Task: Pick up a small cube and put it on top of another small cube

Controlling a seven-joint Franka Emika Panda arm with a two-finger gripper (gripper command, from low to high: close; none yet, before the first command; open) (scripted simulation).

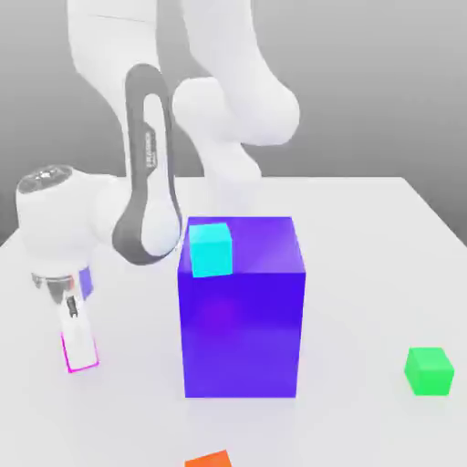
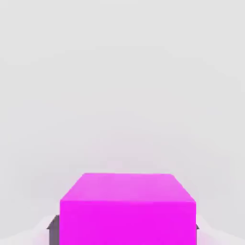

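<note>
Orange cube (image 1: 208, 459) foremost; claw (image 1: 80, 358) grips magenta cube (image 2: 127, 210).

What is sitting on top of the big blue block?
A small cyan cube sits on the big blue block, at its top's front corner on the exterior view's left. Whatever lies behind the block is covered.

Readable text: none.
Arm link (image 1: 149, 150): a small dark marking runs along the grey band, too small to read.
Cubes and desk (image 1: 383, 274): plain, no labels or numbers.
</note>
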